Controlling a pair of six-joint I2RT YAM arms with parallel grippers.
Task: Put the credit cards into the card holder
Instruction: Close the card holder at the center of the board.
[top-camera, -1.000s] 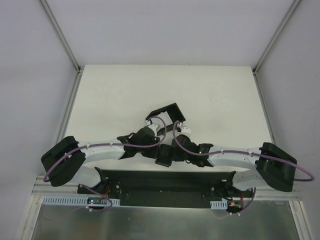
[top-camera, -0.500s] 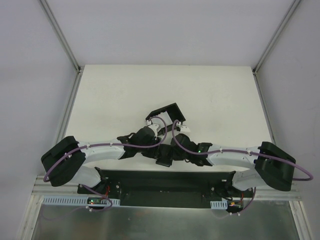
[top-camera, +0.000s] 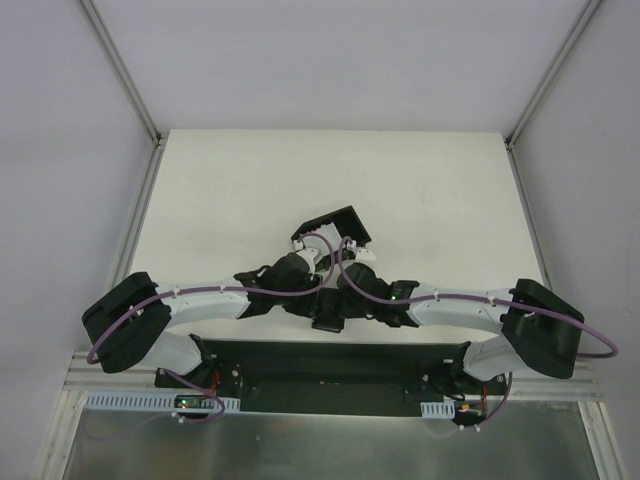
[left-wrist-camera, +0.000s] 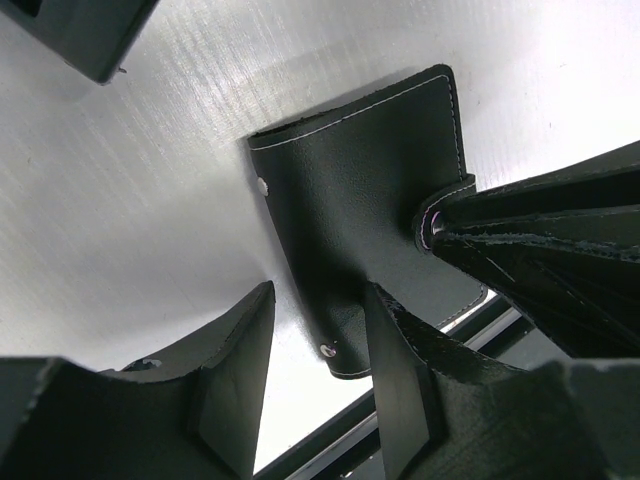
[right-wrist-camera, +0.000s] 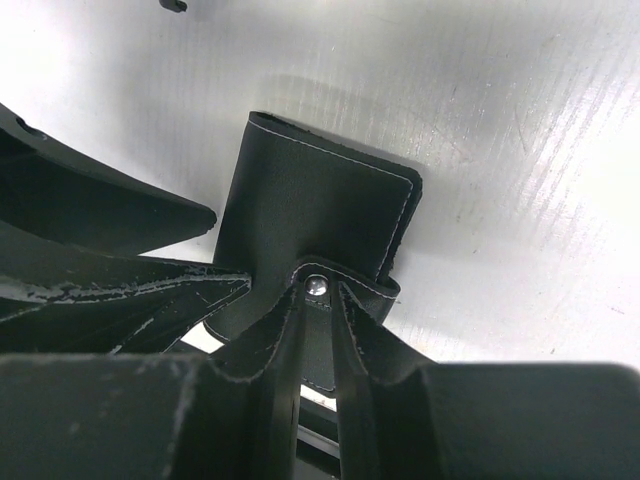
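Your right gripper (right-wrist-camera: 316, 296) is clenched on the clasp tab (left-wrist-camera: 447, 198) of the folded card holder (right-wrist-camera: 312, 212), flat on the table (right-wrist-camera: 520, 150) directly ahead. Your left gripper (left-wrist-camera: 318, 312) is released, straddling its end.

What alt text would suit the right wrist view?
The right gripper has its jaws closed on the clasp tab of the folded black card holder, which lies on the white table.
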